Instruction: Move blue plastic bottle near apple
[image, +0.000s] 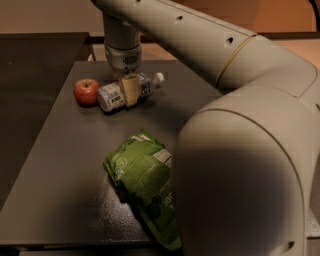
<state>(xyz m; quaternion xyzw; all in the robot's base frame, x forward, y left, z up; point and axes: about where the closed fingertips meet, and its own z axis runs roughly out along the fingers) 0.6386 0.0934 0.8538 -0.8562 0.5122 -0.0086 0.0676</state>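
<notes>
The blue plastic bottle lies on its side on the dark table, its white cap pointing right and its base end just right of the apple. The apple is small, round and red and sits at the far left of the table, right up against the bottle's base. My gripper comes straight down from above and is opening at the bottle's middle, one tan finger across the label.
A green snack bag lies in the near middle of the table, partly behind my arm's large white body that fills the right side. A second dark surface is at the left.
</notes>
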